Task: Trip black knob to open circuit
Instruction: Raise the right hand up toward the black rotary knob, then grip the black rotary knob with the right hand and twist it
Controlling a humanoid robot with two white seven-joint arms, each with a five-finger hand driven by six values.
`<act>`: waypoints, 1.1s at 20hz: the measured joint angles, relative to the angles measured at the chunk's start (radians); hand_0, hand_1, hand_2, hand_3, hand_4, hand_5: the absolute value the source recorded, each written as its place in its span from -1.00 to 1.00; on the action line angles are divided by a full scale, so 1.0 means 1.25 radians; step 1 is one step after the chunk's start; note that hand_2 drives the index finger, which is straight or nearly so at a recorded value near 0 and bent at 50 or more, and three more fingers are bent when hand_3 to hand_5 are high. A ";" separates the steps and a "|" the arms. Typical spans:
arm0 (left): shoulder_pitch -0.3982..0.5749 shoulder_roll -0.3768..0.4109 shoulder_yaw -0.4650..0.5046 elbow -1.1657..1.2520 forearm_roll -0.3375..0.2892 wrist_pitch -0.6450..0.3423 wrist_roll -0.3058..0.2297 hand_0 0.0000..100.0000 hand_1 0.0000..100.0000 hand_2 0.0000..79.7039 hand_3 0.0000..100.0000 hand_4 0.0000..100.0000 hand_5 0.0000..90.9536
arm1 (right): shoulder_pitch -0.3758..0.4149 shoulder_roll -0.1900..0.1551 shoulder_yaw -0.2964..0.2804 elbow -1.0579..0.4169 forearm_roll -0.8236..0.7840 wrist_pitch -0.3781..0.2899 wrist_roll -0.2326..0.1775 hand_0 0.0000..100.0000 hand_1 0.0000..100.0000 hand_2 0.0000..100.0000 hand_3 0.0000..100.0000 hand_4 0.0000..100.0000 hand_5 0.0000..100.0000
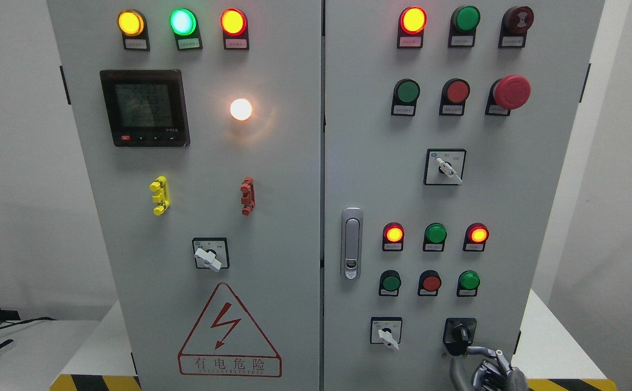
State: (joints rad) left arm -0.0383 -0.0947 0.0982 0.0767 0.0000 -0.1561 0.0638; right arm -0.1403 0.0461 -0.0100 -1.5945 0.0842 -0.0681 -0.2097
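The black knob (pixel 460 332) sits on its black square plate at the lower right of the grey cabinet's right door (pixel 511 195). My right hand (pixel 458 353) comes up from the bottom edge just below it. A grey finger (pixel 481 351) reaches in from the right and a curved thumb (pixel 453 372) rises from below. Their tips close on the knob's lower end. Most of the palm is cut off by the picture's bottom edge. My left arm does not show.
A white selector switch (pixel 386 334) lies left of the black knob, with green and red push buttons (pixel 431 282) and lit lamps above. A silver door latch (pixel 351 243) stands by the door seam. The left door carries a meter (pixel 144 107) and a warning triangle (pixel 229 331).
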 measured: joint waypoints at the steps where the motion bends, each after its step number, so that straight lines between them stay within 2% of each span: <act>1: 0.000 0.000 0.000 0.000 0.000 0.000 0.000 -0.76 -0.22 -1.00 -1.00 -1.00 -1.00 | 0.000 0.000 0.001 0.000 0.000 0.000 0.000 -0.33 0.50 -0.06 0.90 1.00 1.00; 22: 0.000 0.000 0.000 0.000 0.000 0.000 0.000 -0.76 -0.22 -1.00 -1.00 -1.00 -1.00 | -0.011 0.002 0.007 0.002 0.001 0.000 0.013 -0.33 0.49 -0.04 0.91 1.00 1.00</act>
State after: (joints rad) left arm -0.0383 -0.0947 0.0982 0.0767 0.0000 -0.1561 0.0639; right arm -0.1538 0.0483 -0.0018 -1.5924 0.0856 -0.0681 -0.1938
